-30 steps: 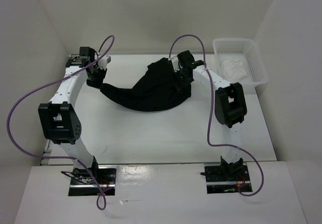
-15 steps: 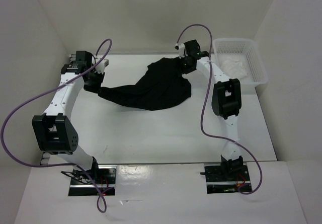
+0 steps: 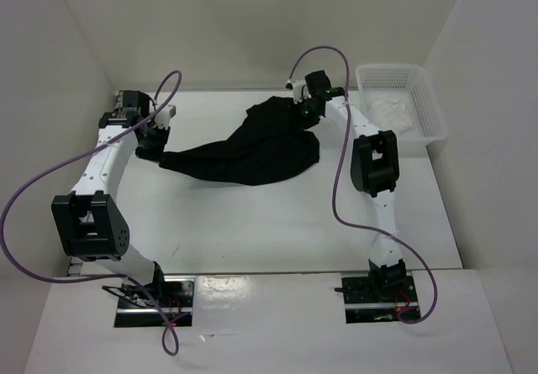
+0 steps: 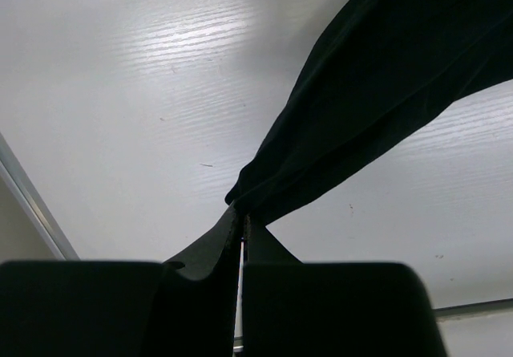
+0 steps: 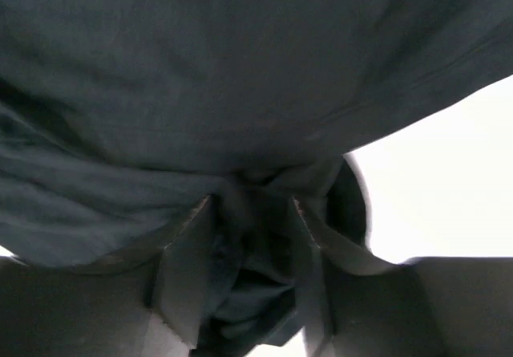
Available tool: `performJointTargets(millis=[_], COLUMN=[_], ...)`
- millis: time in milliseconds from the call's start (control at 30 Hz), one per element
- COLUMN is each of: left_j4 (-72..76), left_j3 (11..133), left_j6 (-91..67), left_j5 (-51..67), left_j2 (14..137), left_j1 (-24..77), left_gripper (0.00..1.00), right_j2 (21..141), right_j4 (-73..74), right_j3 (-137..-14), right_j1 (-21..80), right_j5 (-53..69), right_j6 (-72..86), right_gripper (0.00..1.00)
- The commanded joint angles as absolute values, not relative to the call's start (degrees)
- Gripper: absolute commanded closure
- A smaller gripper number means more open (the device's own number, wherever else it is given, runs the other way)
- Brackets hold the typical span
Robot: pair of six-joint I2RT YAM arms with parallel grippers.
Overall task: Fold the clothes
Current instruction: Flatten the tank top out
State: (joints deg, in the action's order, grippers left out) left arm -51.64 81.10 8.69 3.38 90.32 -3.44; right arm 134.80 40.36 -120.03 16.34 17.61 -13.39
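Two sets of jaws meet the cloth. The left jaws are pressed tight on a thin edge of the plain black soft-fabric T-shirt [image 4: 377, 92]. The right jaws stand partly apart with a wad of it bunched between them; whether they clamp it cannot be told. The T-shirt stretches crumpled across the upper middle of the top view, over the white surface [image 3: 277, 223]. At upper right, a white plastic mesh basket [image 3: 424, 88] holds white fabric [image 3: 391, 113].
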Motion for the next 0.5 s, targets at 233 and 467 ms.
performJointTargets(millis=[233,467], left_j4=[-50.3,-49.1], left_j3=[80.9,80.4], left_j6=[8.1,8.1], left_j5=[2.9,3.4], left_j2=[89.9,90.4], left_j1=[-3.8,-3.8], left_gripper=[1.0,1.0], right_j2=[124.3,112.3], right_j4=[39.8,46.3], right_j3=[-109.5,-107.9], right_j1=[18.5,20.6], right_j5=[17.8,18.4], right_j6=[-16.3,-21.9], right_gripper=[0.93,0.93])
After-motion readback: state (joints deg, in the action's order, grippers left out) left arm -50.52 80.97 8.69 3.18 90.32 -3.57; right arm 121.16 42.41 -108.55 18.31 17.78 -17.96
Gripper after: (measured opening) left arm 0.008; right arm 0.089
